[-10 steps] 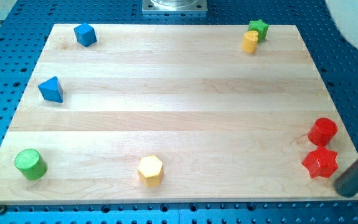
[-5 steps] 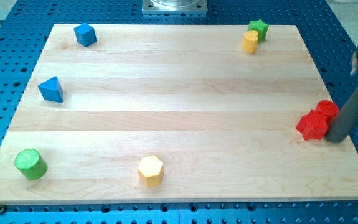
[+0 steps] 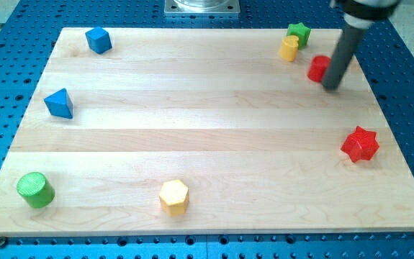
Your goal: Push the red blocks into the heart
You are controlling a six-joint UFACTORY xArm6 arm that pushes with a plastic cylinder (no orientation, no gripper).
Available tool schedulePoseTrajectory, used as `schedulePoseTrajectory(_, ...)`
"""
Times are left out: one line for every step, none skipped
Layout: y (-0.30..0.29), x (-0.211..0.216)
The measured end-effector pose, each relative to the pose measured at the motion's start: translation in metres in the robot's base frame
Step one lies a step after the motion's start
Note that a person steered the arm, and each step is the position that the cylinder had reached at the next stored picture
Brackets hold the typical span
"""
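The rod hides the right part of 1 red block (image 3: 318, 68), but its shape can still be told. The yellow block (image 3: 289, 48) covers the lower left of the green star (image 3: 299, 32). The rod's upper end is in view near the top.

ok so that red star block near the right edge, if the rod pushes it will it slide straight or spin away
The red star block looks rigid and squat, so it should slide, not tip. Its points probably make it spin off my tip under an off-centre push. It sits near the board's right edge, so margin is small.
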State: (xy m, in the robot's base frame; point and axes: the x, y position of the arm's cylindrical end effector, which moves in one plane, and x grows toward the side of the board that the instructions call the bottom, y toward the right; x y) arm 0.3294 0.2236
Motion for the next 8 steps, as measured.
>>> schedulePoseTrajectory(-0.004,0.007)
schedulePoseTrajectory(-0.011,0.003)
schedulePoseTrajectory(-0.009,-0.023)
schedulePoseTrajectory(-0.008,0.028)
schedulePoseTrajectory(0.054,0.104)
schedulePoseTrajectory(0.05,0.137)
schedulePoseTrajectory(0.05,0.136)
schedulePoseTrajectory(0.056,0.164)
